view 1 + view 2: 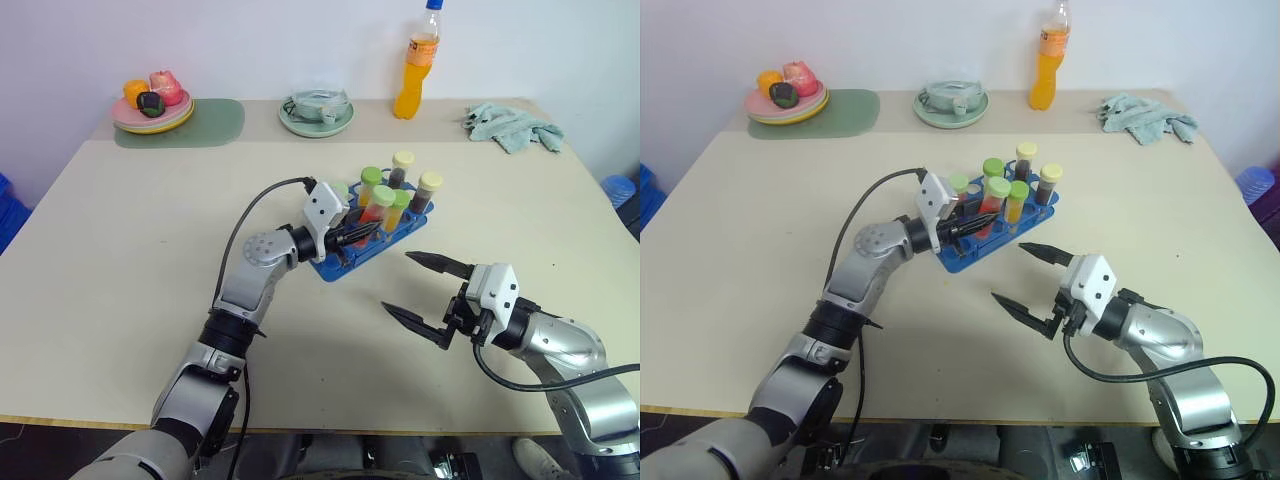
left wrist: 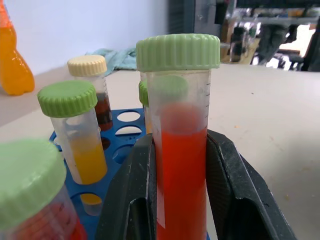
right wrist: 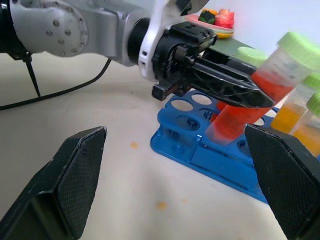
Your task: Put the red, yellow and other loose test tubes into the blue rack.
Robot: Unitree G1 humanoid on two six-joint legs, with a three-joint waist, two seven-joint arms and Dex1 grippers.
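Red liquid fills the tube (image 3: 240,107) that the left gripper (image 1: 358,235) clamps tilted over the blue rack (image 1: 345,262), apparently seeking a hole, while the right gripper (image 1: 428,298) waits nearby, jaws spread, empty.

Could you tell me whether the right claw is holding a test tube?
No, the right claw hangs open above the table, apart from the blue rack.

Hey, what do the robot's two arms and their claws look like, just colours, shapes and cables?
Both arms are silver-grey metal with black joint sections. Each wrist carries a white angular housing. The left claw and the right claw each have two black, tapering pointed fingers. A black cable loops from the left wrist back along that arm; another black cable crosses over the right forearm.
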